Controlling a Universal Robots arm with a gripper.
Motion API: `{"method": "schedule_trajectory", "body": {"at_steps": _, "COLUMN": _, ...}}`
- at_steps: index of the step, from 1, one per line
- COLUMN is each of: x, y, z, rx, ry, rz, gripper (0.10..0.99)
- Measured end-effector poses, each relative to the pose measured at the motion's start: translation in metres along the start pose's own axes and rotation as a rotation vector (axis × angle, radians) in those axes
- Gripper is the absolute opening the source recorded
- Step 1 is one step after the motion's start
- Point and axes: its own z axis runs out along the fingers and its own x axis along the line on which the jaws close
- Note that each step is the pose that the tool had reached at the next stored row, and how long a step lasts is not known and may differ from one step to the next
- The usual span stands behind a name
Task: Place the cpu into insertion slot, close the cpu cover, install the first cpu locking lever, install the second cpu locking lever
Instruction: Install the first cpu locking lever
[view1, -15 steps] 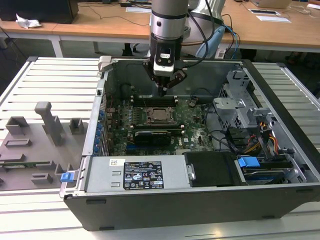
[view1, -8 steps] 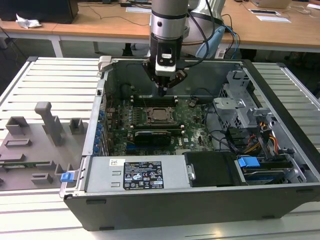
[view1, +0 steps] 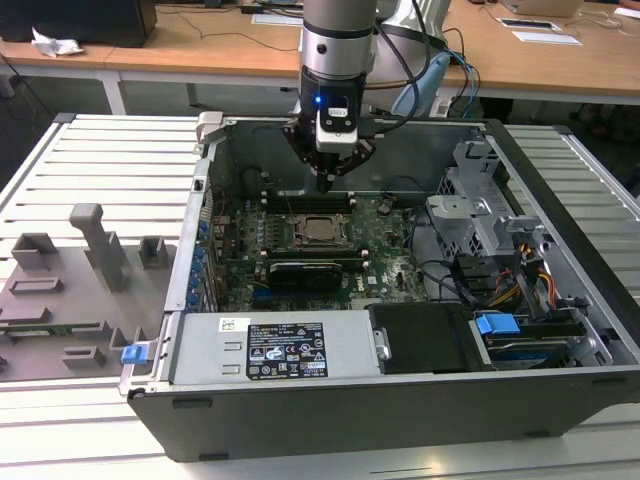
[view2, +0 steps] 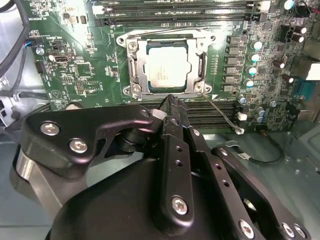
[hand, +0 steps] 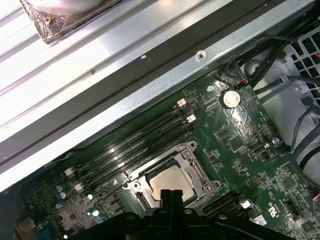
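The cpu (view2: 168, 65) lies flat in the insertion slot (view2: 143, 75) on the green motherboard (view2: 85, 75), its silvery top facing up. The cpu cover (view2: 202, 65) lies down around it as a silvery frame. A thin wire locking lever (view2: 222, 114) juts out from one socket corner, away from the frame. My gripper (view2: 170, 100) hangs just above the socket's edge with its black fingers shut together and nothing between them. In the exterior view the gripper (view1: 327, 182) is above and slightly behind the cpu (view1: 320, 230). The first wrist view shows the cpu (hand: 170, 180) just past the fingertips (hand: 170, 194).
The board sits inside an open computer case (view1: 300, 420) with tall metal walls. Black memory slots (view2: 220, 112) run beside the socket. A drive cage and cables (view1: 500, 270) fill the exterior view's right. A grey fixture plate (view1: 70, 290) lies at the left.
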Motion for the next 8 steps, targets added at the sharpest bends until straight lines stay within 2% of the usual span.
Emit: {"method": "schedule_trajectory", "body": {"at_steps": 8, "x": 0.0000, "y": 0.0000, "z": 0.0000, "rx": 0.000, "ry": 0.0004, "rz": -0.059, "gripper": 0.106}}
